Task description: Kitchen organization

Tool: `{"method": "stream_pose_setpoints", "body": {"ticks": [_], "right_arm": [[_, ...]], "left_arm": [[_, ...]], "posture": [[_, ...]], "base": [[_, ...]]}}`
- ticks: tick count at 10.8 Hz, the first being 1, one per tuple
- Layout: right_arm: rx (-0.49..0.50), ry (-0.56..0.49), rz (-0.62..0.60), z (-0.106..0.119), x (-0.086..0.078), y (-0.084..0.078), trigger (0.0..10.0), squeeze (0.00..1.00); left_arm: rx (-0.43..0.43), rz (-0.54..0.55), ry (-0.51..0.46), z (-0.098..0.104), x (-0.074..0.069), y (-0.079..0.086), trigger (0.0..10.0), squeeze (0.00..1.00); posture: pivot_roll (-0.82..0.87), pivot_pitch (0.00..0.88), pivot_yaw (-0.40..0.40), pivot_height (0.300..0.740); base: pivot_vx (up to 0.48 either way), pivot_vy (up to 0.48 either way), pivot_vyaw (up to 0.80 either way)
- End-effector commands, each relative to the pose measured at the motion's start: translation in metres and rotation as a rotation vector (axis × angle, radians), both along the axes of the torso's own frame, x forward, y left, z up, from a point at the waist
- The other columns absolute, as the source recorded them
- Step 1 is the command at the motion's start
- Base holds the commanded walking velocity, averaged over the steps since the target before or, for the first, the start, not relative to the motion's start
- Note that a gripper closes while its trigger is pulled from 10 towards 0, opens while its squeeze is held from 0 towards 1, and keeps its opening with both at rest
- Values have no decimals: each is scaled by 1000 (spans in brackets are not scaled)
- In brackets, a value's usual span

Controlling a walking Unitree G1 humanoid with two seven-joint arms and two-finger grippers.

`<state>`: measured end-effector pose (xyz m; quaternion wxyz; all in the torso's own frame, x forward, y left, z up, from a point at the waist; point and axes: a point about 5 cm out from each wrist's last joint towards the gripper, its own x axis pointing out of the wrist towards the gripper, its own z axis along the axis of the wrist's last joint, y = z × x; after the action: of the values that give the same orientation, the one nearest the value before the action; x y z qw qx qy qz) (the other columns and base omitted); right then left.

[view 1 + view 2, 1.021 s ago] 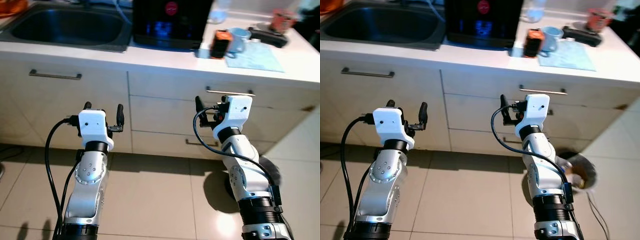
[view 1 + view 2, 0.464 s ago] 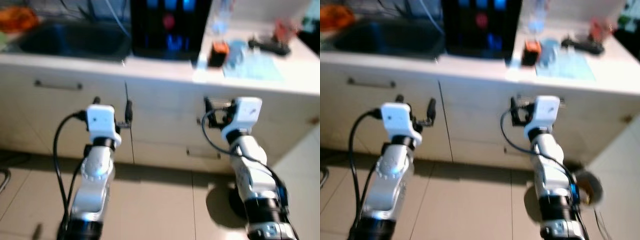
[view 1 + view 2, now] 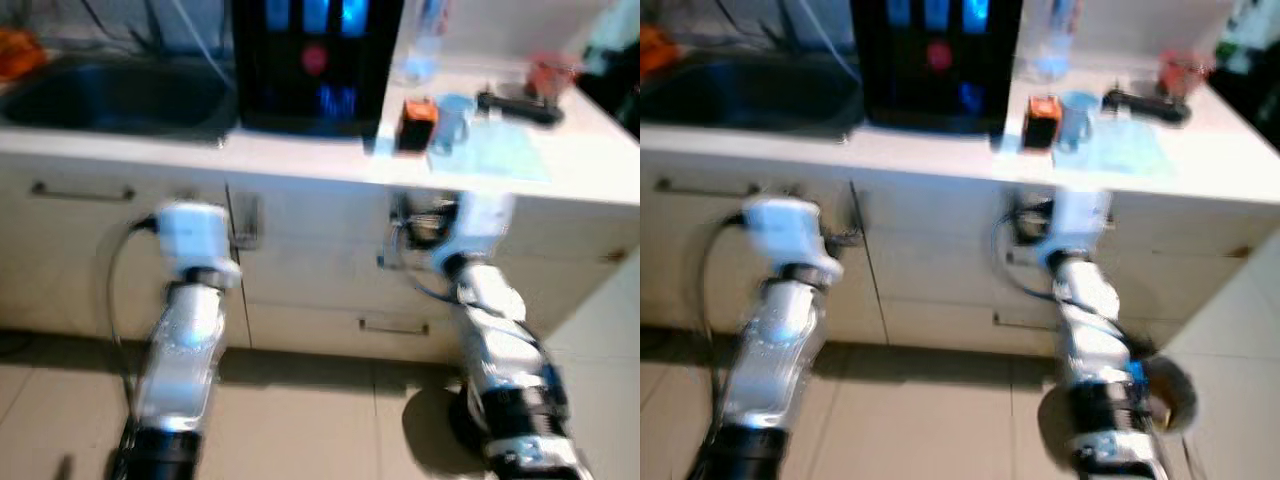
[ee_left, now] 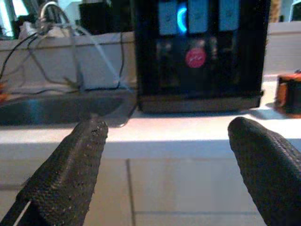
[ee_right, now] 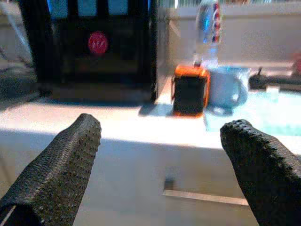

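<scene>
While textured black fingers [image 5: 61,165] spread, a boxy glossy dispenser [image 5: 89,47] faces them.

Location: domestic kitchen, counter and sink area.

A pale countertop [image 3: 300,165] runs across cream cabinet fronts fitted with slim metal bar handles [image 3: 82,190], above a floor of large beige tiles [image 3: 320,420]. A dark recessed metal sink [image 3: 110,95] is set into the counter, with cables trailing behind it. Beside the sink stands a tall black countertop appliance with blue lit panels and a round red badge [image 4: 195,52]. Further along the counter are a small orange-and-black box [image 5: 190,89], a light blue ceramic mug [image 5: 228,87], a clear plastic bottle [image 5: 209,26] and a pale blue cloth mat [image 3: 500,155].
</scene>
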<state>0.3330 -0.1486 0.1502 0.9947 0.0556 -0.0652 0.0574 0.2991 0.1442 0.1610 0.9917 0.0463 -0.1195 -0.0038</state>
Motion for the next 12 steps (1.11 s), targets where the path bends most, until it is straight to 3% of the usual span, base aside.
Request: {"method": "stream_pose_setpoints", "body": {"ticks": [1,12], "right_arm": [[16,-12,27,3,2,9,10000,0],[17,-18,27,3,3,9,10000,0]], "left_arm": [[7,17,-10,3,2,7,10000,0],[8,12,-19,4,5,6,10000,0]], "posture": [[53,6,-44,740],[42,14,-44,740]], "base": [[371,0,0],[373,0,0]]}}
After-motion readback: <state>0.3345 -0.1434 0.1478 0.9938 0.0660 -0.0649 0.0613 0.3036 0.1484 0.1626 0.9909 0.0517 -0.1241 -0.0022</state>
